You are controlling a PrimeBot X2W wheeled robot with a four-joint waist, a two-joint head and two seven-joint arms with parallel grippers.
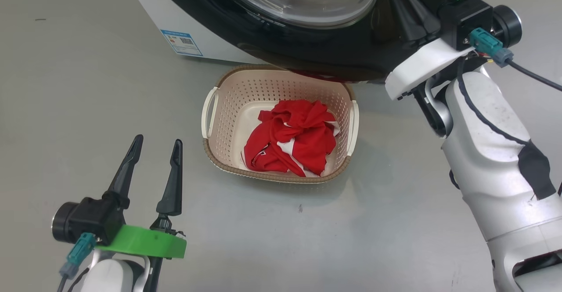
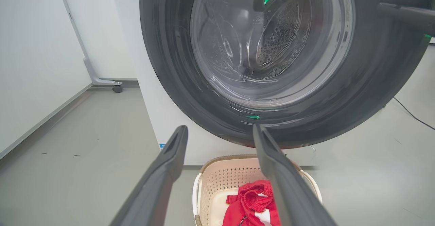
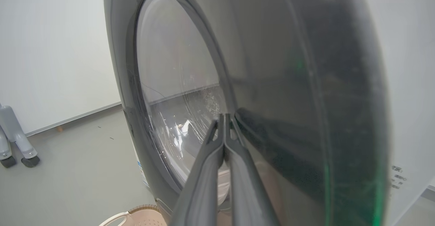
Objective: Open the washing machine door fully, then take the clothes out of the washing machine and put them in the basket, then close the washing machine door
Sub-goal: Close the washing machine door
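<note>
On the machine (image 1: 149, 15), the door (image 3: 272, 83) lies just beside the right gripper (image 3: 225, 120), whose fingers are pressed together at the black rim. A square, steady push until it latches looks best. The basket (image 1: 228, 103), clothes (image 1: 294, 138) inside, sits below. The left gripper (image 1: 158, 142) hangs spread and empty.

You've got red-white clothes (image 1: 294, 138) bunched in cream basket (image 1: 228, 107), toward right wall; basket's far rim tucked under glossy black washing machine door (image 1: 307, 50), white washing machine (image 1: 153, 11) behind.

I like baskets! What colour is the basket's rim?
The basket's rim is brown, woven-looking; best in head view.
</note>
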